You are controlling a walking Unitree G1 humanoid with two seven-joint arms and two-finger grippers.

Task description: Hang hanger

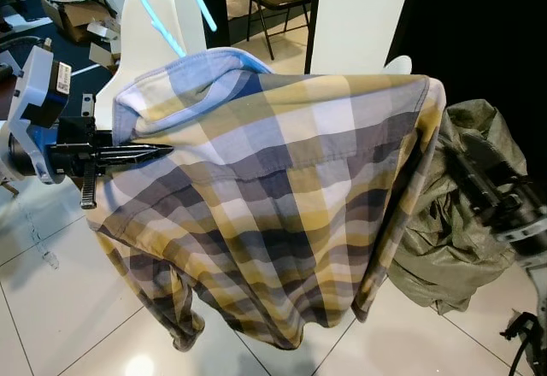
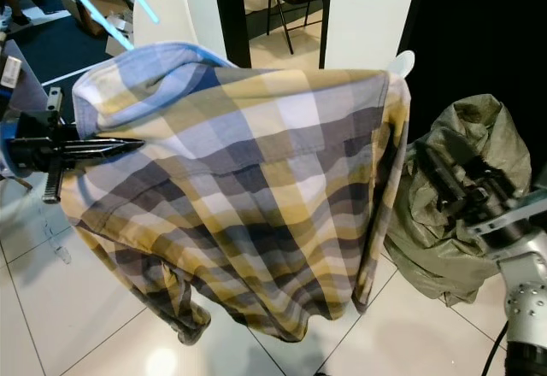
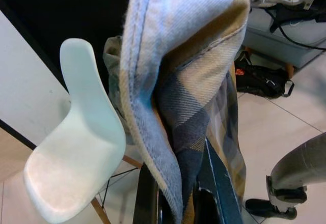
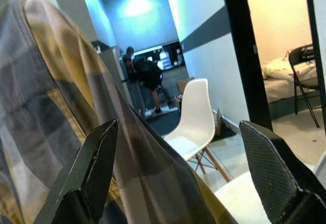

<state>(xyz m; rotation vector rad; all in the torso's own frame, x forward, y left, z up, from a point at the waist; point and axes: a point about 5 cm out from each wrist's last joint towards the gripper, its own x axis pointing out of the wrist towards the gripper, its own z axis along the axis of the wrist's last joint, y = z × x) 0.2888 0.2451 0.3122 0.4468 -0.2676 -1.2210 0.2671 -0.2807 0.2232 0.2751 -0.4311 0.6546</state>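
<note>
At 9 o'clock the left gripper pinches the plaid shirt on its blue hanger, fabric clamped between fingers, while at 3 o'clock the right gripper gapes beside the shoulder.

The light-blue plastic hanger stood upright, its hook above the collar; the yellow-grey plaid shirt draped over it, hanging open.

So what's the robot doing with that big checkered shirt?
It is holding up a plaid shirt that sits on a light blue hanger. The left gripper pinches the shirt by its collar side. The right gripper is open beside the other shoulder. The hanger isn't hung on anything yet.
</note>
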